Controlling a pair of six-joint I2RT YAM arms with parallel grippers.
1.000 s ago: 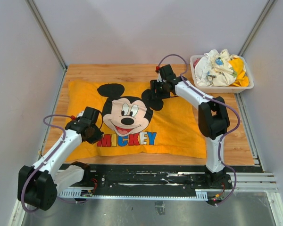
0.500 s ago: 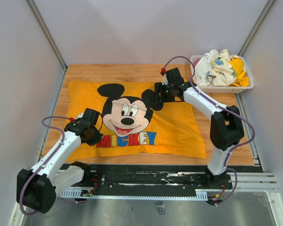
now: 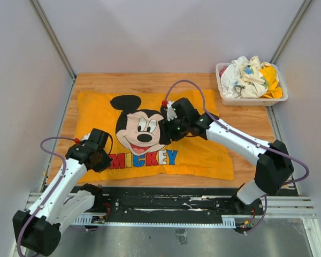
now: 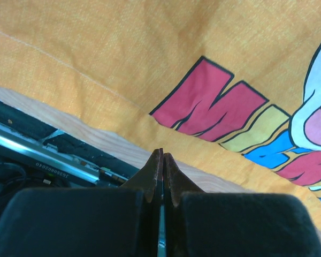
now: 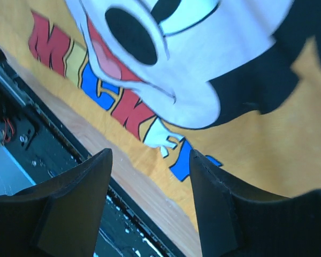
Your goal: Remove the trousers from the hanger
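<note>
I see no trousers and no hanger in any view. An orange cloth [image 3: 203, 144] printed with Mickey lies flat across the wooden table [image 3: 257, 128]. My left gripper [image 3: 108, 160] is shut with nothing between its fingers. It hovers just above the cloth's near left edge [image 4: 123, 64], beside the red "M". My right gripper [image 3: 168, 127] is open and empty. It hangs over the middle of the cloth, by Mickey's face [image 5: 166, 69], with its jaws pointing down and toward the left.
A white basket [image 3: 251, 100] of crumpled clothes stands at the back right corner. A black rail [image 3: 166, 203] runs along the table's near edge, and grey walls close in both sides and the back.
My right arm swung from the cloth's far right part to over Mickey's face at the middle. My left arm shifted slightly toward the near edge.
</note>
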